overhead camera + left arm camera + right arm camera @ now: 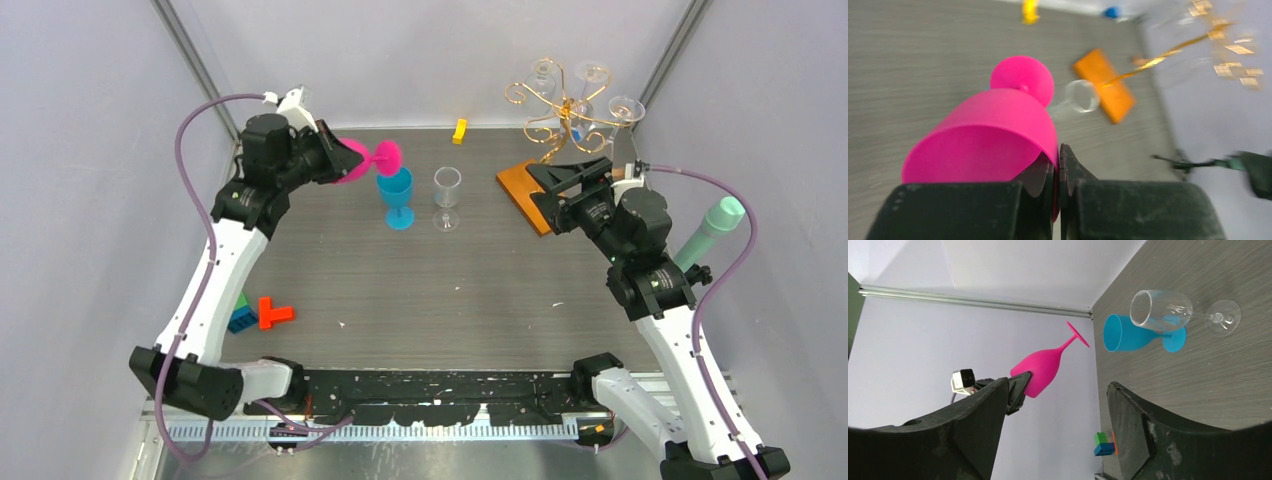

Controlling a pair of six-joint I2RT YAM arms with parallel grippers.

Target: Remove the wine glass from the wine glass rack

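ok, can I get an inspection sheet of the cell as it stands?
Surface: grey wood-grain table, no spills seen.
Job's things: rack at the far right, clear glasses hanging on it; pink glass off the rack, tilted in the air.
Clutter: blue glass and clear glass upright side by side; yellow block, red block, blue-green block, teal cylinder.
Grippers: left end effector shut on the pink glass's rim; right end effector open, empty, high above the table.
Cables: purple cable on the left arm and on the right arm, both looped free, no snag seen.
Surroundings: pale walls, metal posts.
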